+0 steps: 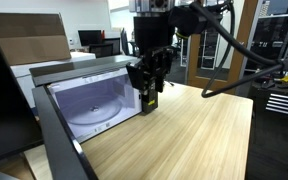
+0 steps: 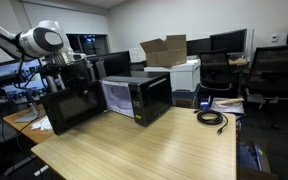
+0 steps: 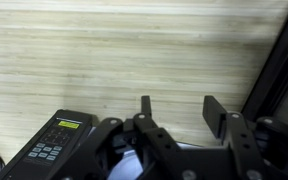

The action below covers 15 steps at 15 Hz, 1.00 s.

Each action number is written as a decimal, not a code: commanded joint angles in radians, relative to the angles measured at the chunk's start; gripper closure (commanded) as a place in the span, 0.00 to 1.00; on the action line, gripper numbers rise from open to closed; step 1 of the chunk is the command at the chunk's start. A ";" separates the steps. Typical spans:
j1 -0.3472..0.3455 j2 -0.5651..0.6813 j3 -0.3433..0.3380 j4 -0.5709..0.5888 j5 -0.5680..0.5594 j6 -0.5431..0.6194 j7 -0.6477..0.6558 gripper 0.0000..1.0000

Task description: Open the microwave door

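The claw (image 1: 150,98) is hanging released, gripping nothing, beside the microwave's (image 1: 79,68) keypad corner. The door (image 1: 59,138) is standing swung wide, upright, across the open cavity from it.

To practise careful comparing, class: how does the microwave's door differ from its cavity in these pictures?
The door is dark, while the cavity is white. The door is a flat panel, and the cavity is a hollow box. The door stands swung out to the side, whereas the cavity sits inside the body, exposed to view. Both are parts of the same microwave on the wooden table.
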 commanded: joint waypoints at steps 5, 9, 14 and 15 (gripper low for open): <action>-0.002 -0.019 -0.003 0.035 0.036 -0.029 0.027 0.00; -0.002 -0.003 -0.001 0.037 0.018 -0.002 0.023 0.00; -0.002 -0.014 -0.002 0.046 0.035 -0.018 0.018 0.00; -0.002 -0.020 -0.003 0.052 0.045 -0.021 0.010 0.00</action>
